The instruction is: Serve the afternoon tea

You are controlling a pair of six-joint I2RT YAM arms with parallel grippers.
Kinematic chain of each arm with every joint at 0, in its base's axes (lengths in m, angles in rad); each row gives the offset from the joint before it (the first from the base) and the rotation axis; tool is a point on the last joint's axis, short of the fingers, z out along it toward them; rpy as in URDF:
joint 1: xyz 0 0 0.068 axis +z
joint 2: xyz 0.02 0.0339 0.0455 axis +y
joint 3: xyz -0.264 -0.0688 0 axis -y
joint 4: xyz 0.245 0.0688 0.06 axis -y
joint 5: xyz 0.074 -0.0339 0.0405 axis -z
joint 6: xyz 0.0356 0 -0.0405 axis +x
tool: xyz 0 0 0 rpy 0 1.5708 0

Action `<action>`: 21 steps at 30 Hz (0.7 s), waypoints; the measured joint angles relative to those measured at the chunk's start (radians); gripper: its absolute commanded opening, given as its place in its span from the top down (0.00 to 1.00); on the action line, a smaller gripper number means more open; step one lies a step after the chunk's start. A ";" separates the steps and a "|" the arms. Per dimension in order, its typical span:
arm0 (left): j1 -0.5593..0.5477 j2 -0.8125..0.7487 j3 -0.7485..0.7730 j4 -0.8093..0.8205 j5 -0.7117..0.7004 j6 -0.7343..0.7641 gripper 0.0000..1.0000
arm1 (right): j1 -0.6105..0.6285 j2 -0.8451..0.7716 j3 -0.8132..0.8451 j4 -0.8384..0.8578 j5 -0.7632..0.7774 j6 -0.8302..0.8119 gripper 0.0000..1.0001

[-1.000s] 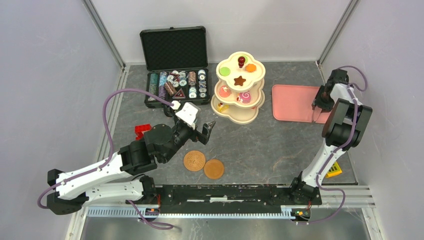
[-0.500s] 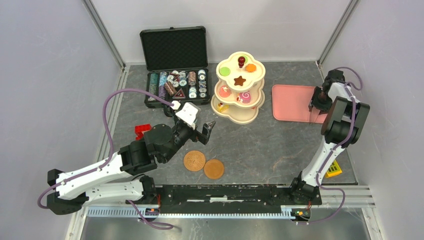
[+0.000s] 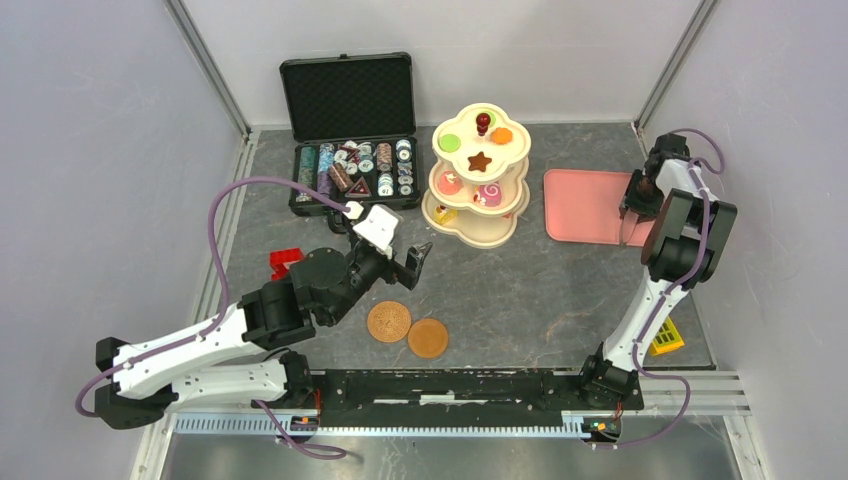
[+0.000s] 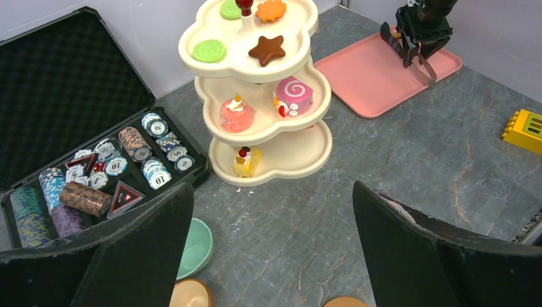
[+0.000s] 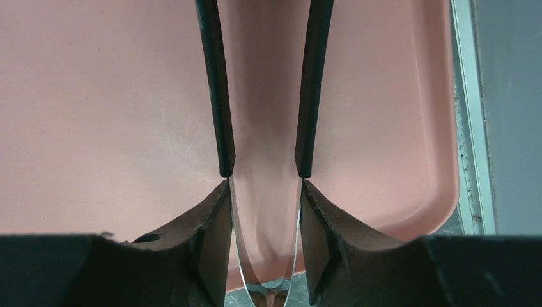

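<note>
Centrally, the stand: the cream three-tier stand (image 3: 490,232) is upright at the middle of the bench (image 3: 540,290), between the poker-chip case (image 3: 348,100) and the pink tray (image 3: 580,205). Toy pastries (image 4: 294,96) sit loose on every tier.
Cups and saucers: two brown saucers (image 3: 389,321) lie side by side near the front. A teal cup (image 4: 195,246) sits under the left arm, hidden from above. The brown cup is beside it.
Left hand (image 4: 271,256): spread fully wide, empty, high and facing the stand.
Right hand (image 4: 420,64): fingers a narrow gap apart holding a pair of tongs, poised just over the tray's right part.
Progress: the tray is bare, so I'd say serving has hardly begun.
Risk at the stand: it is tall and loaded. A sideways nudge from a wide finger, or a lift by one tier, could tip it and shed the pastries.
Risk at the cup: it sits well below the left hand, but a low sweep could knock it over or shove the saucers.
Risk at the tray: the right hand is so low that a slight dip could scrape the tray or push it.
</note>
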 measured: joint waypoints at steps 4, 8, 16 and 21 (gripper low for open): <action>0.002 0.005 0.000 0.000 0.001 0.000 0.00 | 0.006 -0.001 -0.002 0.002 0.000 0.000 0.84; 0.004 0.007 0.000 0.000 0.003 0.000 0.00 | 0.012 -0.024 -0.038 0.023 -0.001 0.000 0.89; 0.004 0.008 0.000 -0.001 0.003 0.000 0.00 | 0.017 -0.142 -0.174 0.041 -0.014 0.000 0.94; 0.004 0.011 0.000 -0.001 0.003 0.000 0.00 | 0.031 -0.321 -0.325 0.065 -0.050 -0.001 0.95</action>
